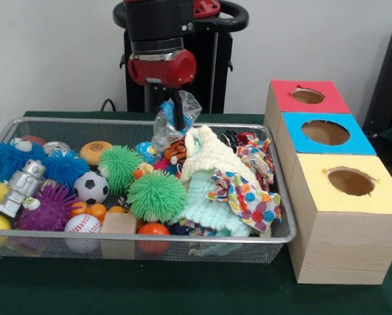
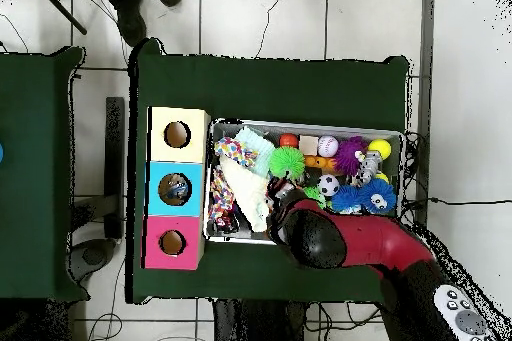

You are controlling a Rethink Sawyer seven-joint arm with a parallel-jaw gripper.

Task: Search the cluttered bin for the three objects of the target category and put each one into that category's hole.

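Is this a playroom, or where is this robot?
Probably a robot testing lab, not a playroom: a red and black robot arm reaches into a wire mesh bin on a green-covered table, with cables trailing over the tiled floor.

Wire-mesh metal bin (image 1: 25,125) is showing bright. Boxes (image 1: 340,243) are showing pale matt wood. Green table cover (image 1: 183,289) is looking like matt cloth. Clear bag (image 1: 166,125) is appearing crinkled, glossy plastic.

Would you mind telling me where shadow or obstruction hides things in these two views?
Front view: the holes in the boxes show only tan wood inside. Overhead view: the arm covers the bin's near edge, and the gripper is hidden beneath it.
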